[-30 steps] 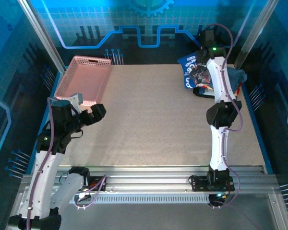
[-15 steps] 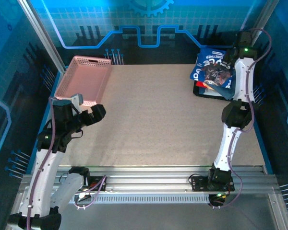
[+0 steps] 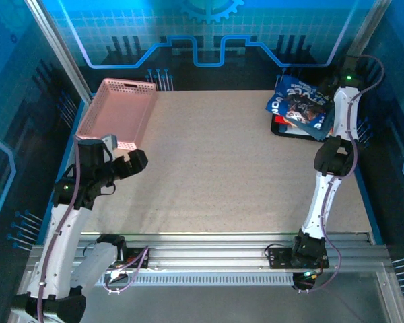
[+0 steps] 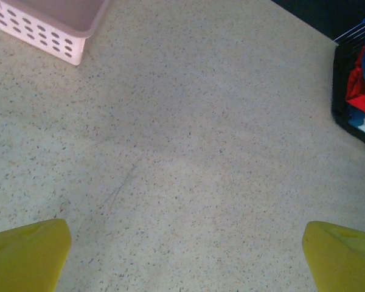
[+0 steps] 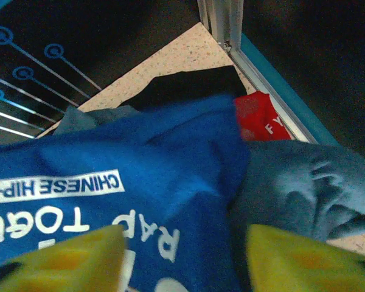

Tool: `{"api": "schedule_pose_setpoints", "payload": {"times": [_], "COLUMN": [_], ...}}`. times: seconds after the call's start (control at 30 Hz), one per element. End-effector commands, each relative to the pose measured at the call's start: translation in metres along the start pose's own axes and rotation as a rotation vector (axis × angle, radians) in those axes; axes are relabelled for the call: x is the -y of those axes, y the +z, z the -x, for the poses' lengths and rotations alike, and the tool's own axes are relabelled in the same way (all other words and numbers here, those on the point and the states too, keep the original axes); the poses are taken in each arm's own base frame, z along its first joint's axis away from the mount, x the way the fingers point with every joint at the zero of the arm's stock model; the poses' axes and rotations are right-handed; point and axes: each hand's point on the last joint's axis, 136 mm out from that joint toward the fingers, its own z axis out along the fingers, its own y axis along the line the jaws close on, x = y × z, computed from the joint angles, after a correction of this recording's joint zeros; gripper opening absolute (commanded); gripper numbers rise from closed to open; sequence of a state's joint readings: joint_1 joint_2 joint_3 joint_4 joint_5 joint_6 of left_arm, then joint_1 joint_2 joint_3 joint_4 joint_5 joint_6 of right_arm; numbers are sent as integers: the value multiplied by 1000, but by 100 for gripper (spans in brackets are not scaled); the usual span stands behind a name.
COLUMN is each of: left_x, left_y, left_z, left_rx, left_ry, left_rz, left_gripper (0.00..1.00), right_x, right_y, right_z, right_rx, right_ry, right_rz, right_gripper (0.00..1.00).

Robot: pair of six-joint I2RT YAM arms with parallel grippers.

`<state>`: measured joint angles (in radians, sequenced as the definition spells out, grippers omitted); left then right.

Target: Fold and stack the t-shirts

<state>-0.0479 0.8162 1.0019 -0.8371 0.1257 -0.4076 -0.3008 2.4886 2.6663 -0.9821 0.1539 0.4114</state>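
Royal-blue t-shirt (image 3: 297, 101): at the table's far right corner, bunched over the black bin (image 3: 281, 126); white print and lettering face up (the right wrist view reads "CHINESE HIP-").
Slate grey-blue t-shirt (image 5: 304, 182): crumpled, touching the royal-blue shirt's right side, just below the red cloth (image 5: 261, 118).
Black bin, contents: the left wrist view shows red and blue fabric inside, plus a small yellow patch. The red piece carries white letters and may be another garment, though too little shows to be sure.
Pink basket (image 3: 118, 114): perforated plastic, at the far left of the table (image 3: 222, 168), well apart from the bin.
Right gripper (image 5: 188, 261): arm stretched to the far right corner, with yellow fingers (image 5: 67, 261) opening over the royal-blue cloth, letting go of it.
Left gripper (image 4: 185, 243): above bare table near the basket's near end, its jaws spread wide and holding nothing, with a fingertip at each lower corner of its wrist view.
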Motion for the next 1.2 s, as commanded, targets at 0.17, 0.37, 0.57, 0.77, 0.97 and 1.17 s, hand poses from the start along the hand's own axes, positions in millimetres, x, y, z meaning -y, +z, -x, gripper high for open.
{"api": "schedule_pose_setpoints", "payload": {"times": [0.17, 0.37, 0.57, 0.77, 0.97, 1.17], "left_x": [2, 6, 11, 21, 24, 19], "left_y": [-11, -12, -12, -10, -7, -7], "left_z": [0, -4, -6, -4, -8, -13], "left_rx": [-6, 3, 11, 18, 11, 9], "left_ry": [25, 19, 20, 10, 4, 7], "left_rz": [-1, -36, -77, -135, -168, -152], "left_gripper": [99, 99, 99, 99, 99, 99], "right_x": [18, 26, 21, -25, -89, -119], "right_y": [-43, -98, -120, -141, -145, -120], "right_z": [14, -2, -59, -111, -154, -159], "right_rx": [67, 142, 93, 43, 36, 27], "right_ry": [93, 95, 78, -104, -601, -858], "right_rz": [38, 94, 188, 290, 220, 106], "right_gripper": [88, 93, 94, 94, 94, 93]}}
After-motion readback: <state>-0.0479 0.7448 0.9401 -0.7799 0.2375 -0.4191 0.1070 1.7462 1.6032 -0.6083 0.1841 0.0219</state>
